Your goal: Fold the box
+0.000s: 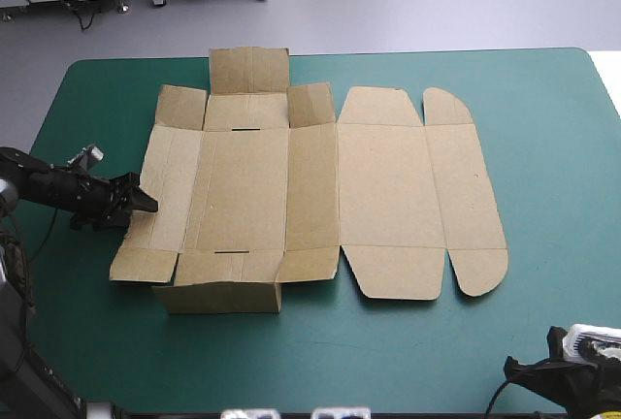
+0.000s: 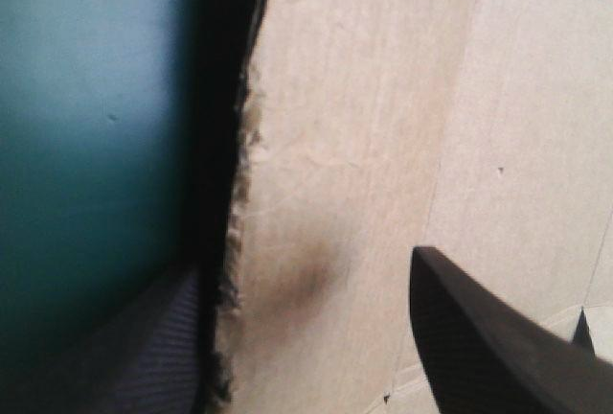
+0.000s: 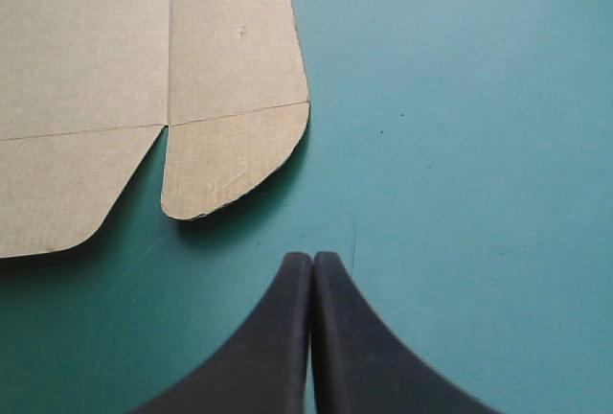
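The left claw (image 1: 144, 203) holds its fingers apart, the right claw (image 3: 311, 261) has them pressed together.

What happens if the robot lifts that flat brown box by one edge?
Probably it flops: the box is one thin sheet with many creases, so flaps would likely bend there. Being thin board, it looks light. Pushed by the left gripper, it may slide over the smooth teal-green cover.

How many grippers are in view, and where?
2. The left gripper, jaws open, straddles the box's left edge; the right gripper, jaws shut, is over the teal-green cover off the box's near right corner.
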Action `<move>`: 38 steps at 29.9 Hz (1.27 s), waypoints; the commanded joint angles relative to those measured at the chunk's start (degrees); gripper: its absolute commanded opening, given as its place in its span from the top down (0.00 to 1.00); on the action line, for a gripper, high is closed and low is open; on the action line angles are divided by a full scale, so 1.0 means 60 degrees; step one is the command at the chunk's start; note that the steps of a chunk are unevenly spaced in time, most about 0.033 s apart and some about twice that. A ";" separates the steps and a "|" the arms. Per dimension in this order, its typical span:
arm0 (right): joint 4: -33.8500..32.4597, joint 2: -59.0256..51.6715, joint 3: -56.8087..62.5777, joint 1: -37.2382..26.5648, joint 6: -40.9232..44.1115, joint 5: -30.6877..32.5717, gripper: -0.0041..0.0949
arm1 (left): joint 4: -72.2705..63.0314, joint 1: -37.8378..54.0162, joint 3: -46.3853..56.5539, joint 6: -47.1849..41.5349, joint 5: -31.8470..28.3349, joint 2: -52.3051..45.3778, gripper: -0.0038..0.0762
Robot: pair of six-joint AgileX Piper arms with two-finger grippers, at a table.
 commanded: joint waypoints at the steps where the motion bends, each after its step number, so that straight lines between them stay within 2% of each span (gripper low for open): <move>1: -0.0011 0.0165 -0.0200 0.0016 -0.0035 -0.0590 0.97 | -0.0442 -0.0214 -0.0199 -0.0219 0.0909 -0.0274 0.40; 10: -0.0026 0.0165 -0.0200 0.0016 -0.0035 -0.0590 0.97 | -0.0627 -0.0706 -0.0199 -0.0460 0.0909 -0.0032 0.41; 12: -0.0026 0.0165 -0.0200 0.0016 -0.0035 -0.0590 0.97 | -0.0963 -0.0828 -0.0199 -0.0460 0.0909 0.0017 0.45; 18: -0.0026 0.0165 -0.0200 0.0016 -0.0035 -0.0590 0.97 | -0.0951 -0.1095 -0.0199 -0.0442 0.0909 0.0036 0.61; 25: -0.0026 0.0165 -0.0200 0.0016 -0.0035 -0.0590 0.97 | -0.0154 -0.1095 -0.0199 -0.0667 0.0927 0.0036 0.96; 31: -0.0026 0.0165 -0.0200 0.0016 -0.0035 -0.0590 0.97 | 0.0108 -0.1095 -0.0199 -0.0560 0.0927 -0.0025 0.96; 38: -0.0026 0.0165 -0.0200 0.0016 -0.0035 -0.0590 0.97 | 0.1380 -0.1904 -0.0884 -0.0595 0.0910 -0.0914 0.96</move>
